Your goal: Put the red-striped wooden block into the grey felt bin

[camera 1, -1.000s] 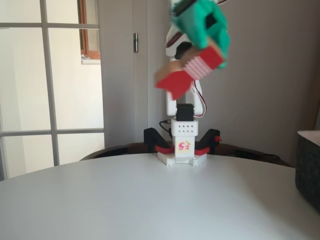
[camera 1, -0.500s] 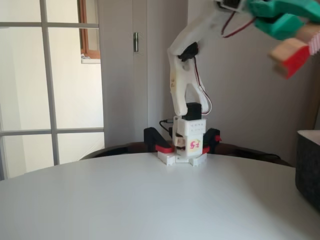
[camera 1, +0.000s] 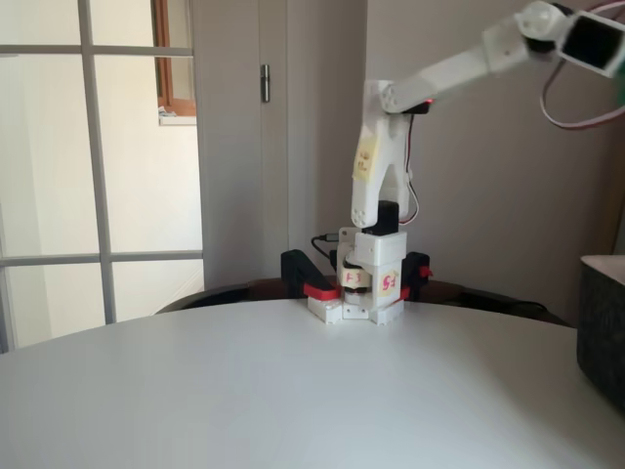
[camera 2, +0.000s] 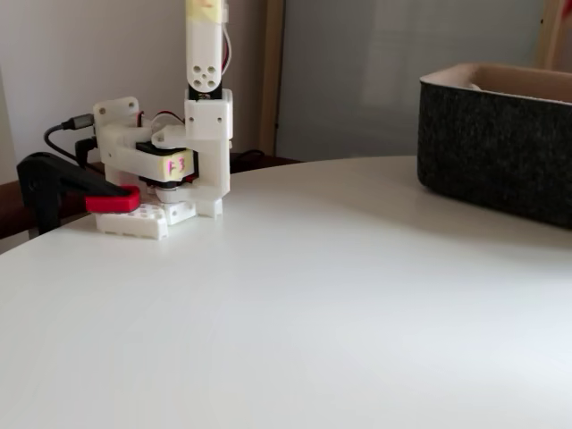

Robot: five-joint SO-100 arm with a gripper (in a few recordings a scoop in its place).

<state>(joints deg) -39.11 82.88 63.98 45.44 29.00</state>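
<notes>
A window with pale frames (camera 1: 93,166) stood at nine o'clock in a fixed view, with a grey door (camera 1: 239,147) just beside it. At the far edge of the round white surface (camera 1: 293,391) sat the arm's white base (camera 1: 369,288), held by black clamps with red tips (camera 1: 308,278); the same base (camera 2: 170,170) appeared at ten o'clock in the other fixed view, one clamp (camera 2: 63,192) beside it. The white arm (camera 1: 439,73) reached toward one o'clock and ran out of frame, so I cannot tell how the tool stood or where the red-striped wooden block was. The dark charcoal-grey felt bin with a paler rim (camera 2: 496,152) rested on the surface at two o'clock; in both fixed views it stood well apart from the base, and its side (camera 1: 601,332) showed at four o'clock.
</notes>
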